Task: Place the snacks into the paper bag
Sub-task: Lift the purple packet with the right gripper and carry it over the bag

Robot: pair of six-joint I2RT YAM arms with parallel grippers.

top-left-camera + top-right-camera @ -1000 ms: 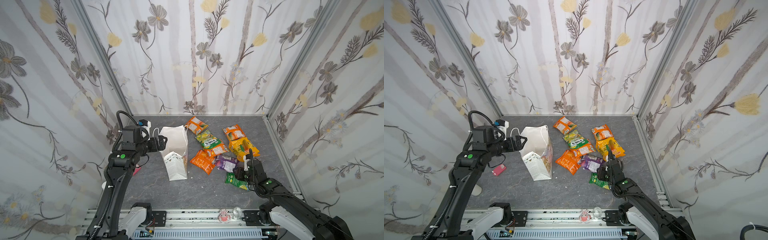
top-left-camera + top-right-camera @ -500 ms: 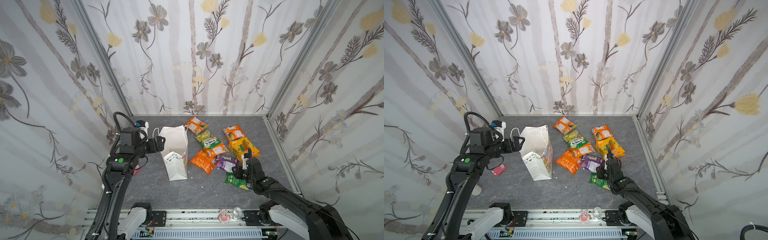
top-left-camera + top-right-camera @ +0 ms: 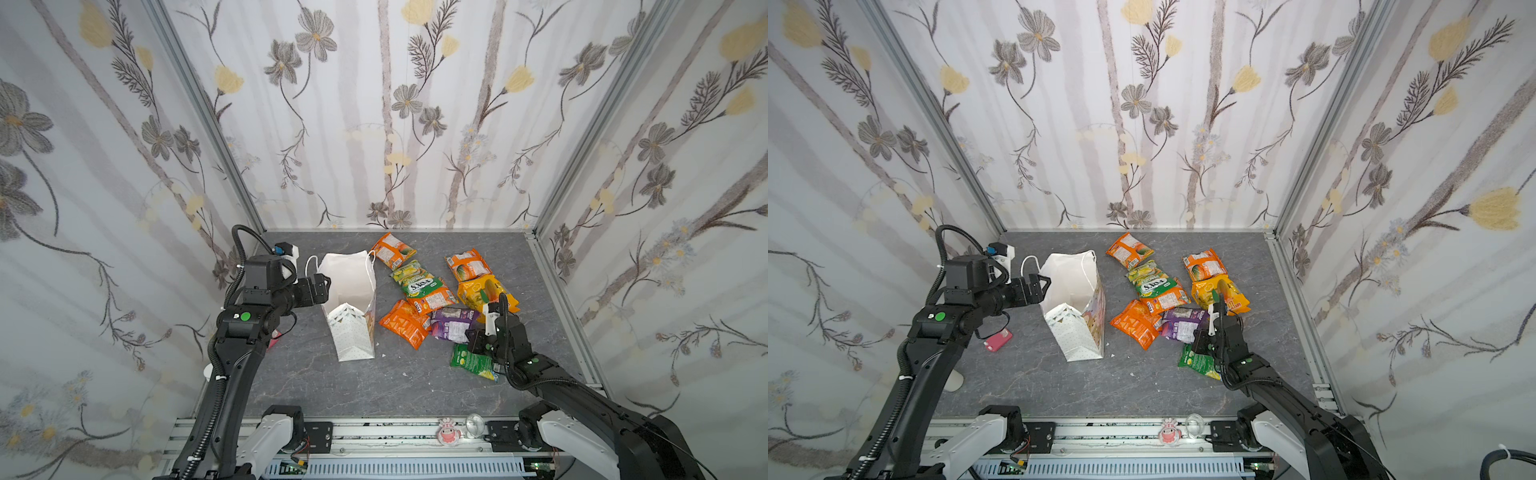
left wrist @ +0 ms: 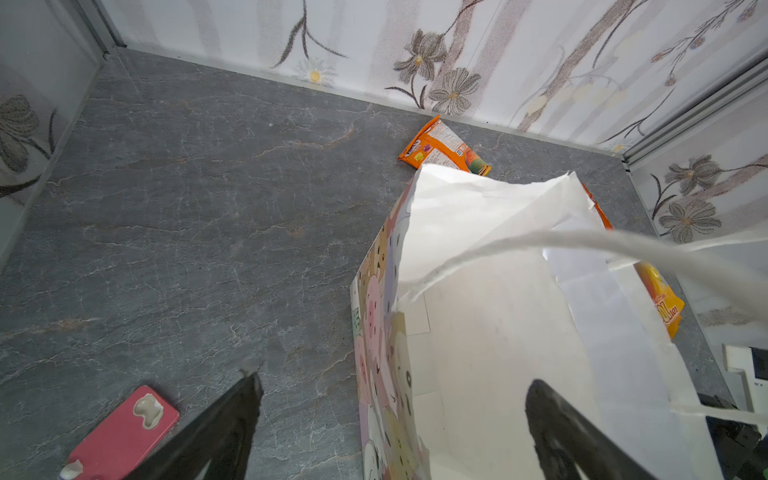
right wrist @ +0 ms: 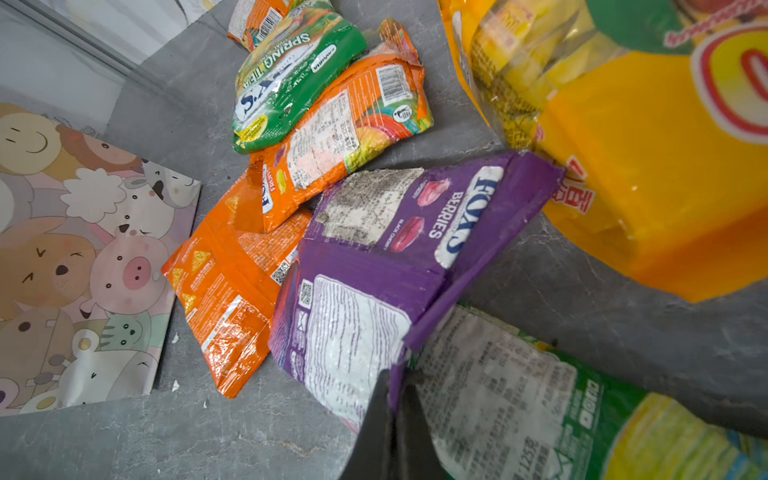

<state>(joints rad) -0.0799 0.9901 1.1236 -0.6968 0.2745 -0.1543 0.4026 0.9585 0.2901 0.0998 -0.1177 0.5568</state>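
The white paper bag stands open left of centre. My left gripper is open at its rim, one finger inside the paper bag and one outside. The snacks lie in a loose heap right of it: orange packets, a yellow one, a purple packet and a green one. My right gripper is shut on the near edge of the purple packet, just beside the green packet.
A pink phone-shaped object lies on the grey floor left of the bag. Flowered walls close in the back and both sides. A metal rail runs along the front edge.
My right gripper's jaws have closed onto the purple packet's edge. The left arm has shifted only slightly at the bag's rim and stays open.
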